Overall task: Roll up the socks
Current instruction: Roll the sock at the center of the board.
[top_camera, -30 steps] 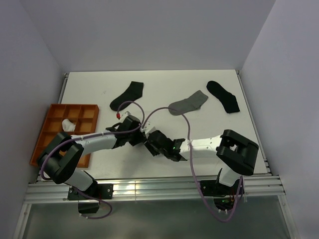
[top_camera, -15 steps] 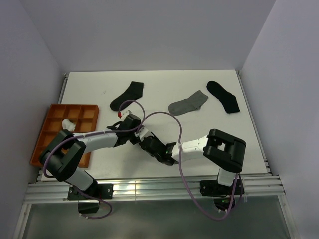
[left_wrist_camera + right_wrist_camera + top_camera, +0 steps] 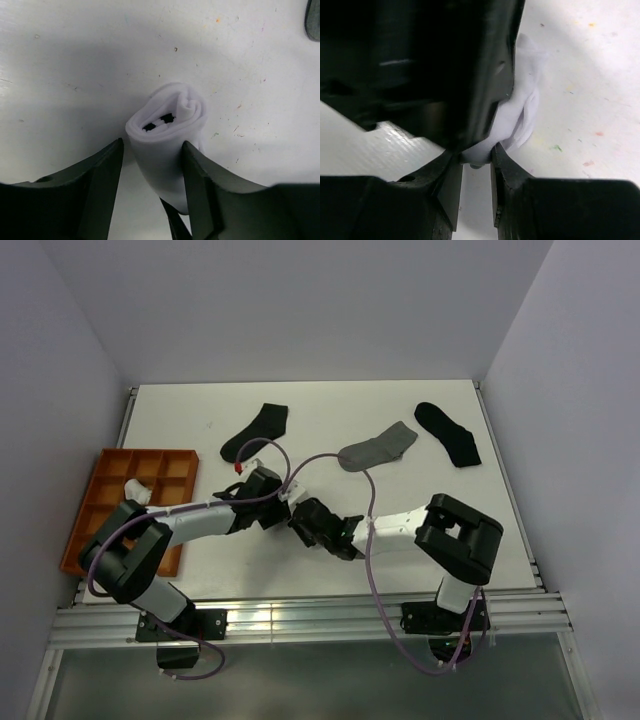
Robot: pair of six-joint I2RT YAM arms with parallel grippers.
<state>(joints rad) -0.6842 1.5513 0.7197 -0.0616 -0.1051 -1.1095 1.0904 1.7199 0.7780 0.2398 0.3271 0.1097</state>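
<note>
- Left wrist view: the striped sock point(image 3: 167, 135) is a rolled bundle on the table point(image 3: 75, 60), lying between the fingers of my left gripper point(image 3: 152, 146). Its long axis runs along those fingers and its spiral end faces out past the tips.
- My left jaws are apart around the roll. One finger touches it and the other is just beside it.
- My right gripper point(image 3: 476, 155) meets the roll's other end, with its jaws nearly together at the cloth. I cannot tell whether they pinch it.
- Both arms crowd the roll, so I judge each blocks the other's way.
- Well apart are the grey sock point(image 3: 378, 448), two black socks point(image 3: 255, 432) point(image 3: 447, 432) and the orange tray point(image 3: 110, 455).
</note>
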